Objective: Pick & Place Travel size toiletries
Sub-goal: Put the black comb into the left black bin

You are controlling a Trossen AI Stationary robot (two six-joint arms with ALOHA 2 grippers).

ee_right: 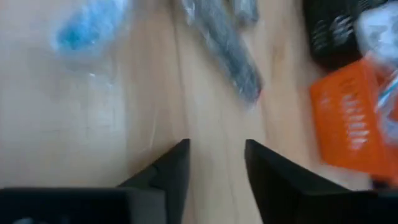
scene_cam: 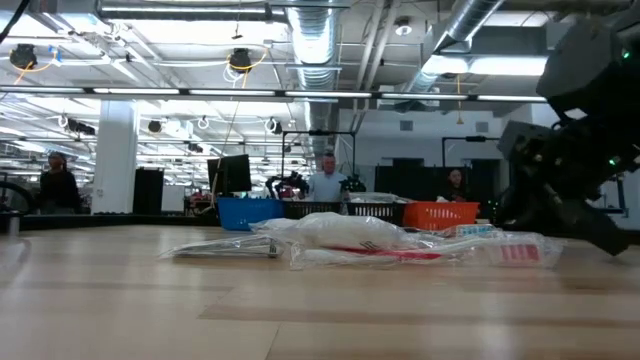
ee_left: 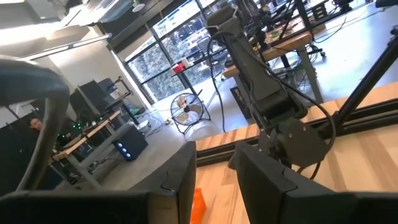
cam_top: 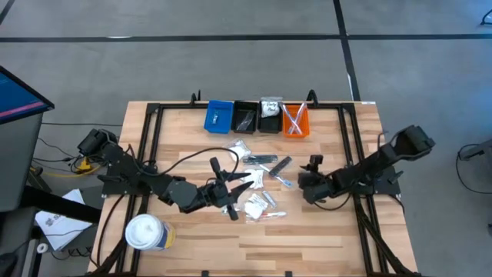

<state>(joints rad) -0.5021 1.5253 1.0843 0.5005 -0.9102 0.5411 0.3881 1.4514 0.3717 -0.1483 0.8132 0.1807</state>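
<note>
Your bench (cam_top: 323, 231) is pale wood planks with a visible grain, framed by black rails. The travel size toiletries (cam_top: 257, 181) lie in a loose heap at mid-bench: crinkled clear and white plastic sachets, a slim dark comb-like piece, a thin stick in wrap. From the low view the heap (scene_cam: 370, 243) reads as glossy film with a red strip inside and a red-printed packet at its right end.

Along the far edge you have four small rectangular bins side by side: blue bin (cam_top: 219, 116), black bin (cam_top: 246, 118), a third bin (cam_top: 270, 115) holding white packets, and the orange bin (cam_top: 296, 121) with slim sticks in it. The orange one has a slotted, basket-like wall (ee_right: 351, 127).

Your left claw (cam_top: 231, 191) sits at the left side of the heap. Its fingers (ee_left: 177, 186) stand a narrow gap apart; whether they pinch anything, you cannot tell.

Your right claw (cam_top: 306, 183) is just right of the heap, low over bare wood, fingers (ee_right: 168, 171) spread with nothing between them.

A white cylindrical tub (cam_top: 144, 232) with a yellow label lies at the near left.
</note>
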